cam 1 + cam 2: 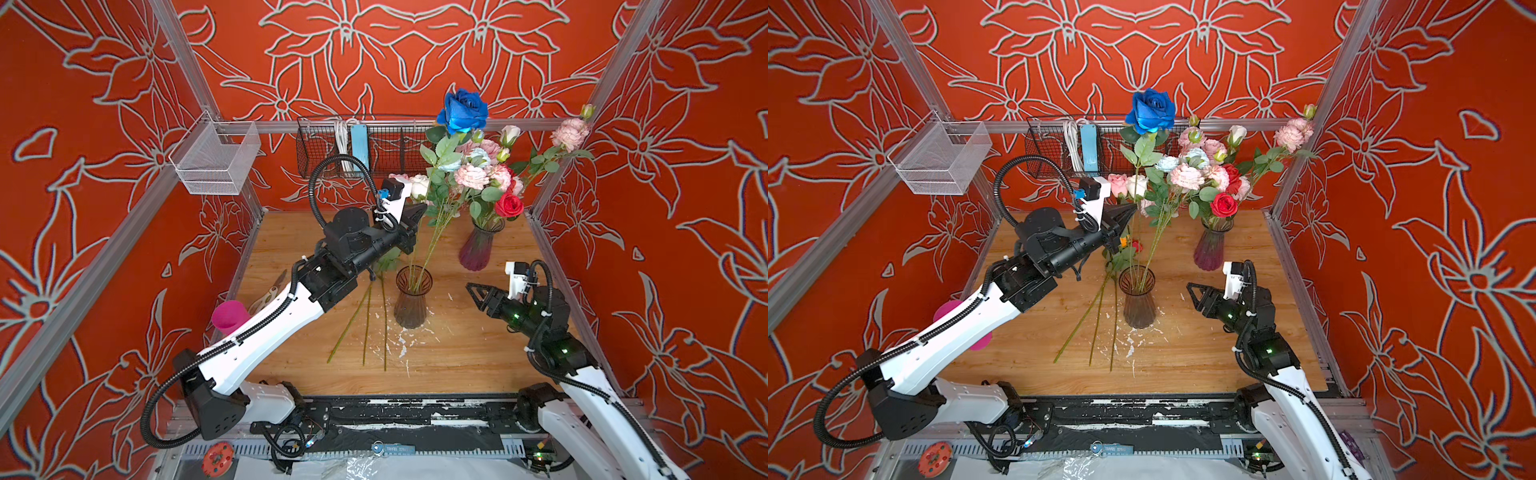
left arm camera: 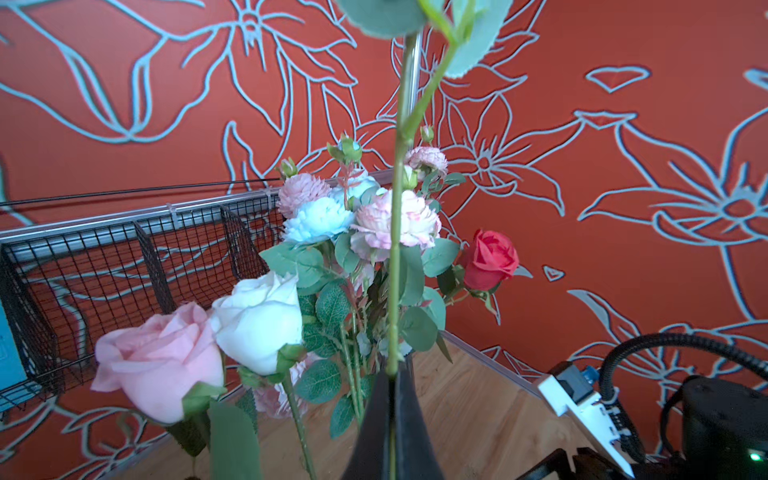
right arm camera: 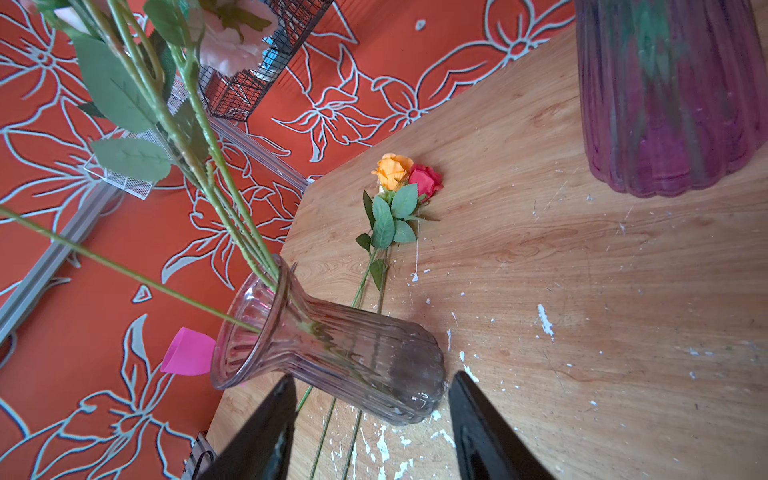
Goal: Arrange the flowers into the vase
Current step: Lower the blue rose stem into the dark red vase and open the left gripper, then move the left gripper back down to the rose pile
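Left tool (image 2: 392,374) is pinched shut on the stem of the blue rose (image 1: 463,110), whose foot stands in the clear vase (image 1: 410,307) among a few other stems. Right tool (image 3: 376,376) gapes wide, empty, near that vase. The purple vase (image 1: 480,249) holds a pink bunch (image 1: 471,176). Three stems (image 1: 368,320) lie on the surface (image 1: 457,357).

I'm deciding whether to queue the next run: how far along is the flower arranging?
Done: several stems stand in the clear vase. In hand: the left tool is shut on the stem of the blue rose; the right tool is open beside the vase. Left: the orange rose and a red rose lie on the table.
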